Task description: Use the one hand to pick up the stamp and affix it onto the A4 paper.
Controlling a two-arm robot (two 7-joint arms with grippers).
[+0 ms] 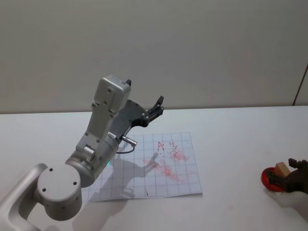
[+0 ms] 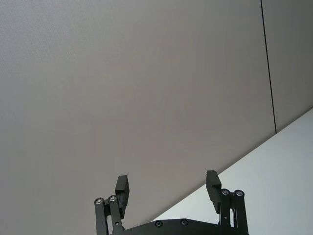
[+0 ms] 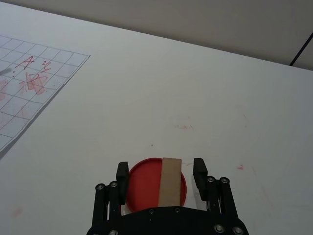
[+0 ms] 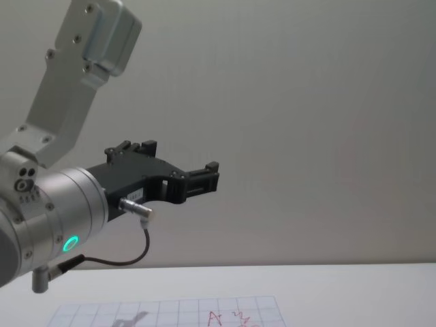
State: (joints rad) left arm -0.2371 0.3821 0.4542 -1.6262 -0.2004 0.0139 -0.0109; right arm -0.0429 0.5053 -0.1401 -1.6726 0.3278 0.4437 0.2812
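Light-brown wood identifies the stamp [image 3: 171,181], which is resting on a red round pad [image 3: 145,183] on the white desk [image 3: 195,98], near the desk's right side in the head view and well apart from the A4 paper [image 1: 159,166]. The right pincer [image 3: 160,175] is positioned low over the pad with its 2 fingers spread apart, 1 on each side of the stamp, neither finger touching it. The A4 paper is lying flat at the middle of the desk, showing its pale blue grid and red marks. The left pincer [image 1: 156,107] is raised above the paper, angled upward toward the wall, with its fingers apart and gripping nothing.
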